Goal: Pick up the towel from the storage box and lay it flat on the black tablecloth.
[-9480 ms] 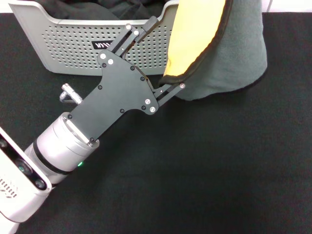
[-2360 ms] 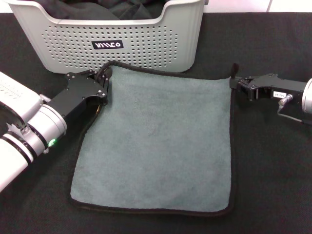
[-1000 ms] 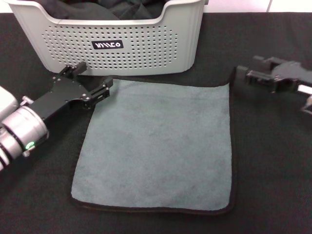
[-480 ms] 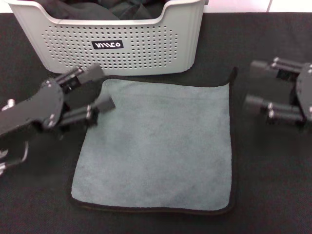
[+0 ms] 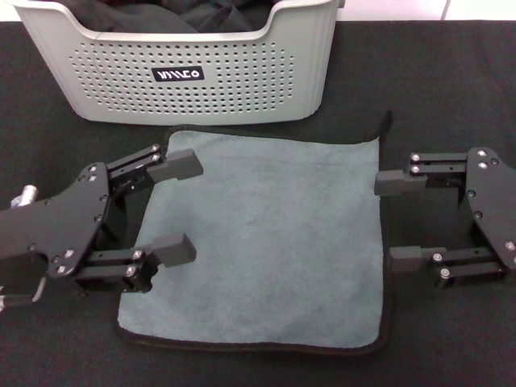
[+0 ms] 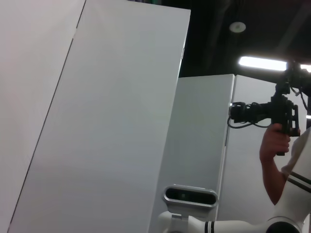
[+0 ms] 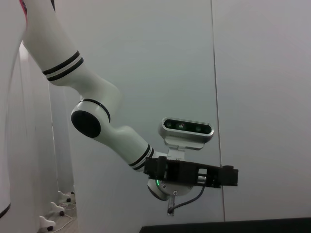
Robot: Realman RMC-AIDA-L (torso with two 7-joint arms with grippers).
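Note:
The towel (image 5: 266, 238) lies flat, grey-teal face up with black edging, on the black tablecloth (image 5: 258, 367) just in front of the storage box (image 5: 181, 68). My left gripper (image 5: 176, 208) is open and empty, raised over the towel's left edge. My right gripper (image 5: 397, 221) is open and empty, raised beside the towel's right edge. The left gripper also shows across the room in the right wrist view (image 7: 232, 175). The left wrist view shows white walls, a person with a camera and my right arm.
A dark black cloth bundle (image 5: 173, 14) lies inside the storage box at the back. The tablecloth runs to the left, right and bottom edges of the head view. A white surface strip (image 5: 395, 8) shows behind it at the back right.
Both grippers have let go of the towel's far corners, opened wide, and lifted up and toward me. The towel stays flat where it lay.

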